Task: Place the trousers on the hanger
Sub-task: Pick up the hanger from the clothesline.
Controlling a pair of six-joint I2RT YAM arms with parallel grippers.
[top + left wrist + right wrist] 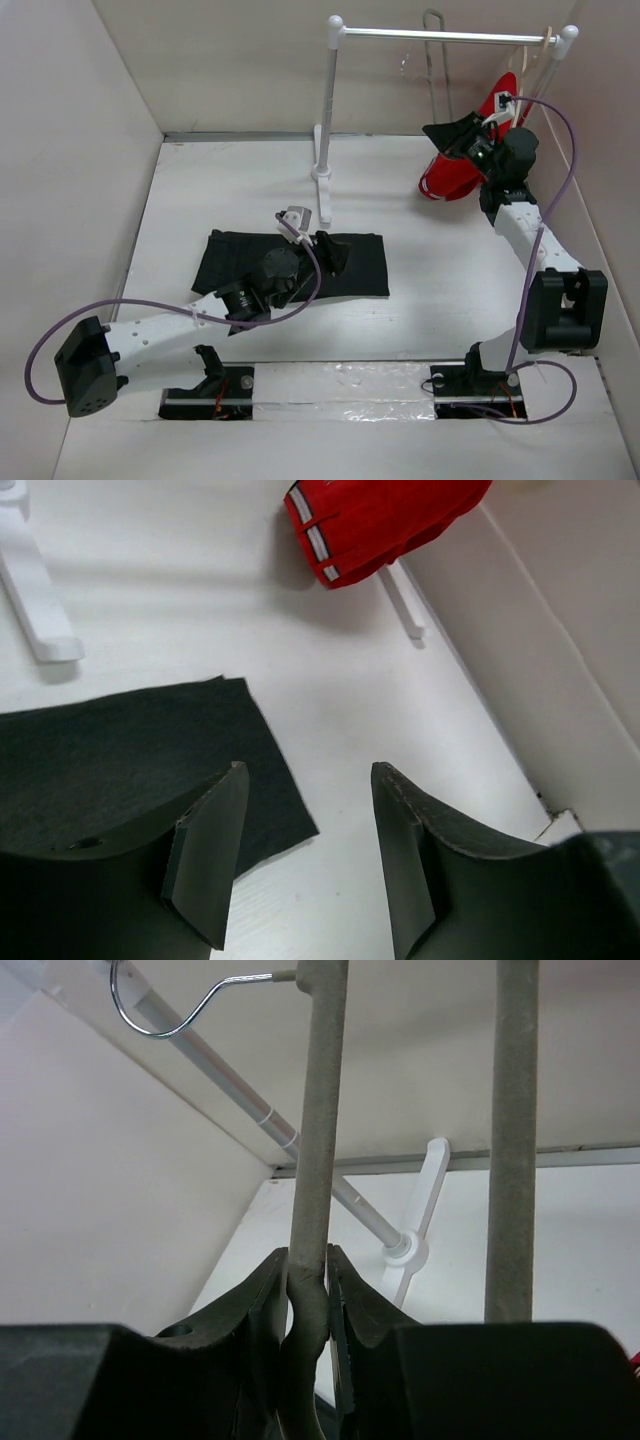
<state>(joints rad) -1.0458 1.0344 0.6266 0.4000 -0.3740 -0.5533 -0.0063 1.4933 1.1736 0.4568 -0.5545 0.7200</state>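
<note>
Pinching only one thin bar of the hanger (318, 1140) at 1 o'clock by the rail (450, 36), the right fingers (272, 1285) risked letting it twist or slip. The left fingers (215, 830) stood open and empty over the trousers (225, 265), flat on the surface (450, 270) at 9 o'clock; closing might catch one layer only.

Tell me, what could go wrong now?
1. The right gripper pinches just one thin bar of the hanger; it could twist or slip as it is carried.
2. The left gripper is open over the edge of the trousers; closing there might catch only a corner, so they sag.
</note>
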